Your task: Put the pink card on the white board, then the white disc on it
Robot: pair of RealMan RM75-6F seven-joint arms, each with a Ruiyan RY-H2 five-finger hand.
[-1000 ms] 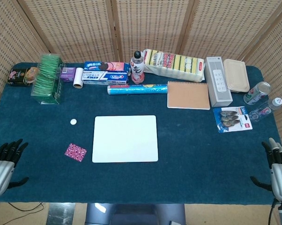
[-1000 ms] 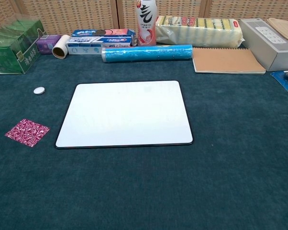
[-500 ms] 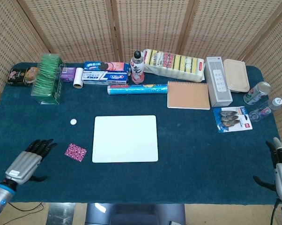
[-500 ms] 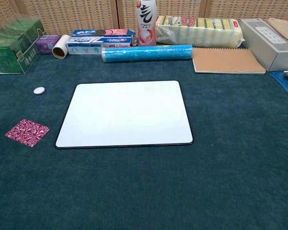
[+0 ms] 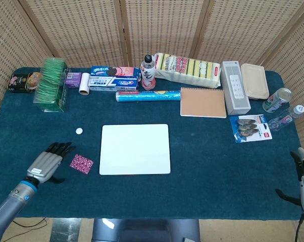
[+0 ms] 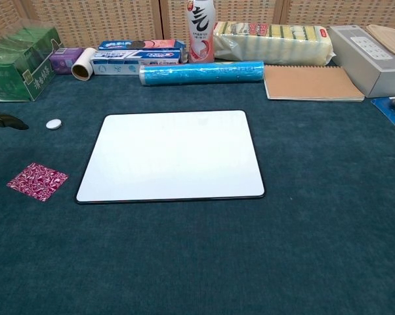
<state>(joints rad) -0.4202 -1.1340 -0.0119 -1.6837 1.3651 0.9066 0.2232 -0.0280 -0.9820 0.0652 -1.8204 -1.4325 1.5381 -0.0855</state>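
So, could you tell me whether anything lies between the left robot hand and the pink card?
Nothing visible does: the left robot hand sits just beside the pink card, with only bare table cloth between them.

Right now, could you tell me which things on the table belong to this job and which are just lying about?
For the job:
pink card
white board
white disc
left hand, open beside the card

Lying about:
blue roll
brown notebook
drink bottle
green tea box
toothpaste box
sponge pack
drink can
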